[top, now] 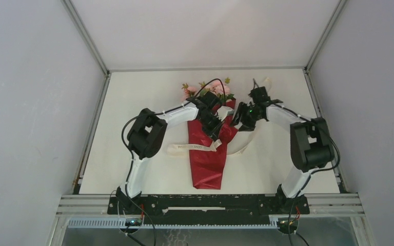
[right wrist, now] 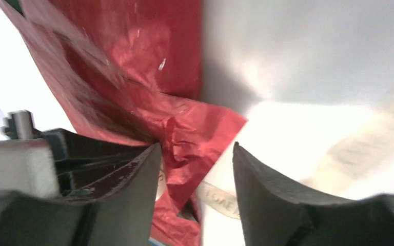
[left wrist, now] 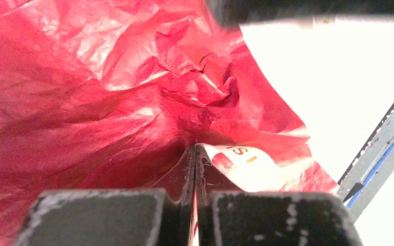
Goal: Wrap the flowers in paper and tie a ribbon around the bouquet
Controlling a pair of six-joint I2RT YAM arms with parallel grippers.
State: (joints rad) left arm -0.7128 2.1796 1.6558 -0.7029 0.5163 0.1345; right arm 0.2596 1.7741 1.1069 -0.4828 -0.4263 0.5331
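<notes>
- The bouquet (top: 208, 154) lies flat on the white table (top: 133, 102). It is a long cone that is wide under the two pincers and narrow at the end nearer the arm bases.
- The flowers (top: 205, 89) stick out of the wide end, beyond both pincers. They have small pale pink blooms with green leaves.
- The paper (left wrist: 82, 102) is dark red, thin and slightly shiny. It is full of creases and sharp folds, and it bunches into a crumpled knot just in front of the left pincer.
- The ribbon (top: 190, 148) is a flat, narrow, cream strip, soft and floppy, with small printed letters. It crosses the cone; one end lies on the table to the left of the left pincer, and another part curves on the table below the right pincer.
- The left pincer (left wrist: 194, 154) has its dark fingers pressed together on the ribbon. A pale strip shows in the slit between them, and the ribbon curls out at the tips, on the red paper.
- The right pincer (right wrist: 196, 148) has its fingers apart and grips nothing. A wrinkled corner of the paper and a piece of ribbon lie in the gap between them, and the left pincer is just beside it.
</notes>
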